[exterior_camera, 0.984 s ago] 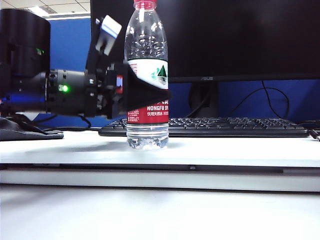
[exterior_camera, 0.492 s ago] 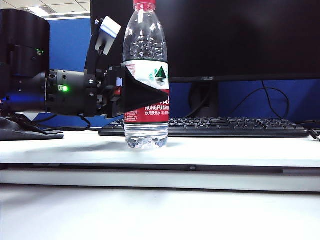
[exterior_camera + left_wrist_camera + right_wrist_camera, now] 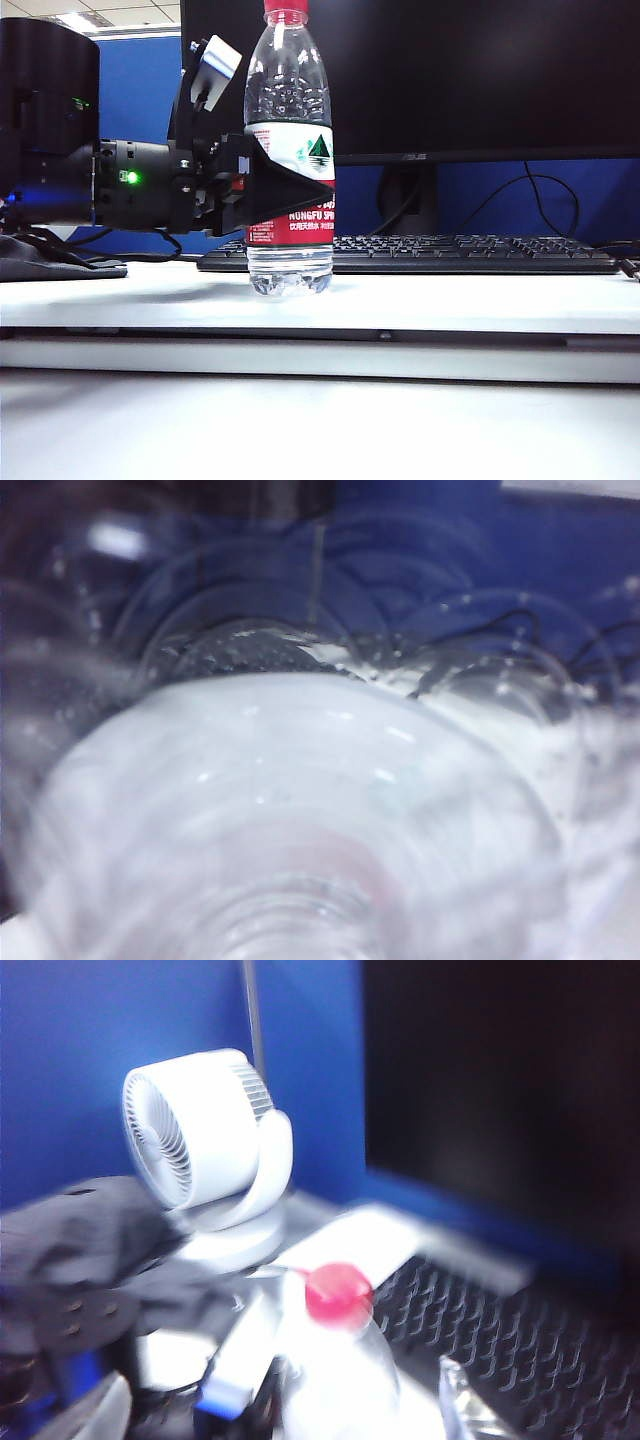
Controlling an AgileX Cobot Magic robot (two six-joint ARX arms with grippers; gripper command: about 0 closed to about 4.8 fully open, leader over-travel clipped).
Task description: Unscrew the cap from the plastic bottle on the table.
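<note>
The plastic bottle (image 3: 291, 150) stands upright on the table (image 3: 460, 300), its red cap (image 3: 285, 6) at the frame's upper edge. My left gripper (image 3: 308, 188) reaches in level from the left and is shut on the bottle's labelled body. One black finger (image 3: 290, 187) crosses the front of the label. In the left wrist view the blurred bottle (image 3: 300, 810) fills the picture and no fingers show. The right wrist view looks down on the cap (image 3: 338, 1292). My right gripper (image 3: 280, 1408) hangs above it, open, its fingers (image 3: 95, 1412) wide on both sides of the bottle (image 3: 335, 1380).
A dark monitor (image 3: 450, 70) and a black keyboard (image 3: 450, 255) stand behind the bottle. A white desk fan (image 3: 200, 1150) sits by the blue partition. Dark cloth (image 3: 50, 262) lies at the table's left end.
My left gripper's fingers have stayed shut on the bottle's label. The bottle has shifted slightly left. The right arm does not appear in the exterior view.
</note>
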